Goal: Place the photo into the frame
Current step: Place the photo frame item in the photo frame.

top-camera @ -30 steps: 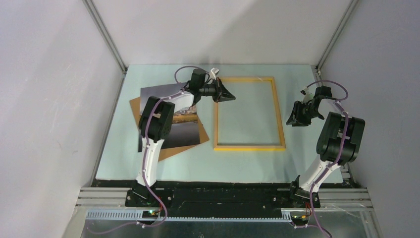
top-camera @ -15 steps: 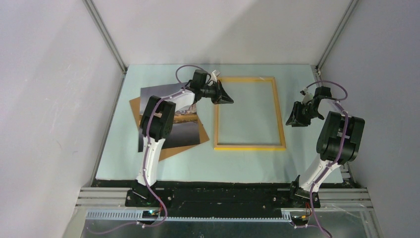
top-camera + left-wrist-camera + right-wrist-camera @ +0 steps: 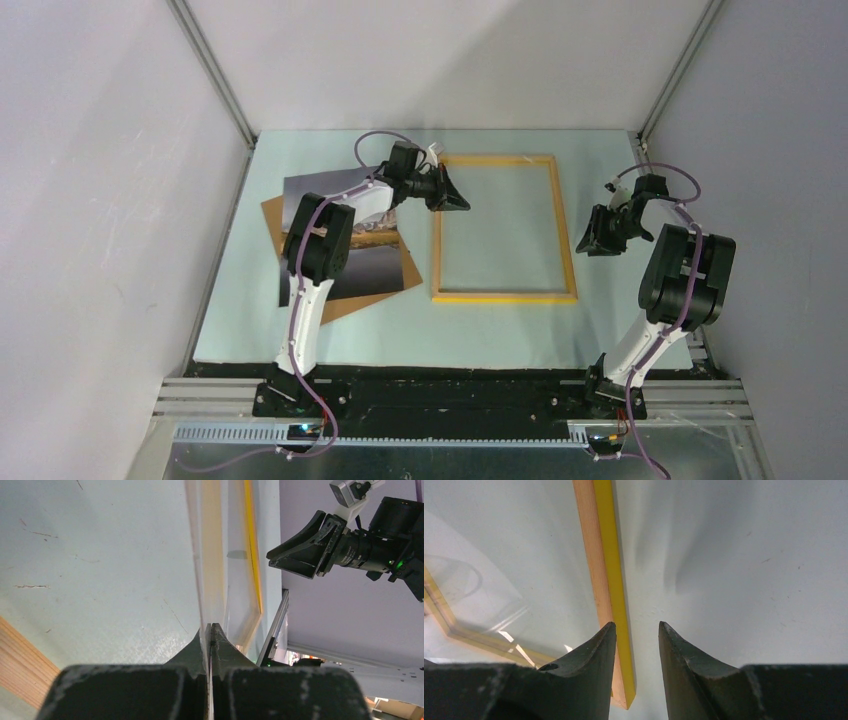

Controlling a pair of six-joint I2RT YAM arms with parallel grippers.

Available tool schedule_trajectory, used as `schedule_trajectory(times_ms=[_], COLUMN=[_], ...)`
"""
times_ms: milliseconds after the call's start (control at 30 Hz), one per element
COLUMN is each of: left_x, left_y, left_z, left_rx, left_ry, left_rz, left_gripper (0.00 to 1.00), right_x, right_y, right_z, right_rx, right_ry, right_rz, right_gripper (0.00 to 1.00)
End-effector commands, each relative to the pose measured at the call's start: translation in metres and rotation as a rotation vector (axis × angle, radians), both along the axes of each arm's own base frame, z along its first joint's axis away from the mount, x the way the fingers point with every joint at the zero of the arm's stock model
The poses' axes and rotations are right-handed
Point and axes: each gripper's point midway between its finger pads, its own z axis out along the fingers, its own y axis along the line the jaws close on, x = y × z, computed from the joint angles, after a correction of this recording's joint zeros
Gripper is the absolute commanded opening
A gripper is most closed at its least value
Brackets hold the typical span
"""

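The frame [image 3: 568,230], with narrow yellow-orange edges, lies flat at mid-table. My left gripper [image 3: 456,199] is at its left edge, near the far corner. In the left wrist view its jaws [image 3: 210,627] are shut on the edge of a thin clear pane [image 3: 202,580] that runs away over the frame. The photo [image 3: 375,265] lies face up to the left, partly under the left arm, on a brown backing board [image 3: 345,306]. My right gripper [image 3: 592,238] is open and empty just outside the frame's right edge [image 3: 606,555]; it also shows in the right wrist view [image 3: 636,627].
The clear pane [image 3: 474,595] shows in the right wrist view as a glinting sheet over the frame's opening. Grey walls close in the pale mat [image 3: 500,330] on the left, back and right. The right gripper [image 3: 305,550] shows in the left wrist view.
My left gripper has come down a little at the frame's left edge, still shut. The right arm has not moved.
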Motion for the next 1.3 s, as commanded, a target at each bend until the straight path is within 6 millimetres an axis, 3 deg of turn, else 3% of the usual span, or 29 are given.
schedule_trajectory(times_ms=[0, 533, 1067, 1267], left_x=[0.012, 0.013, 0.014, 0.012], left_y=[-0.003, -0.004, -0.003, -0.006], left_z=[0.014, 0.020, 0.010, 0.018], left_rx=[-0.010, -0.036, -0.044, -0.078], left_ry=[-0.074, -0.096, -0.034, -0.044], left_rz=[0.006, 0.017, 0.053, 0.038], left_gripper=[0.00, 0.00, 0.00, 0.00], right_x=[-0.001, 0.008, 0.016, 0.016], right_y=[0.010, 0.020, 0.026, 0.030], right_z=[-0.003, -0.001, -0.005, -0.007], right_rx=[0.024, 0.068, 0.131, 0.151], right_ry=[0.007, -0.023, -0.007, 0.002], right_rz=[0.029, 0.046, 0.039, 0.044], right_gripper=[0.41, 0.41, 0.42, 0.42])
